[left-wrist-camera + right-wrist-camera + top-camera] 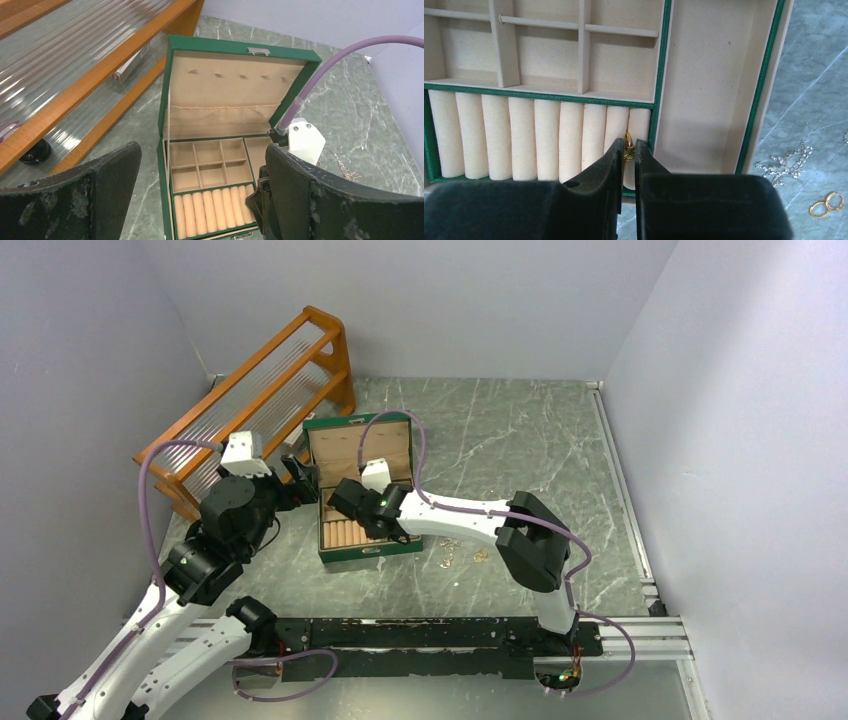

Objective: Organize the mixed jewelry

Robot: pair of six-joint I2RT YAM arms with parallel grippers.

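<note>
The green jewelry box (343, 557) stands open on the table, with beige compartments and a row of ring rolls (524, 140) along its front. My right gripper (627, 145) is shut on a small gold ring with a clover charm (628, 151), held at the slot between the last rolls at the row's right end. In the top view the right gripper (345, 502) is over the box. Loose jewelry (455, 558) lies on the table right of the box: a silvery chain (786, 162) and two gold rings (826, 204). My left gripper (300, 475) is open and empty, beside the box's left side (165, 100).
An orange wooden rack (255, 400) with clear ribbed shelves stands at the back left, close behind the left arm. The box's lid (235, 85) stands upright at the back. A rail runs along the table's right edge (625, 500).
</note>
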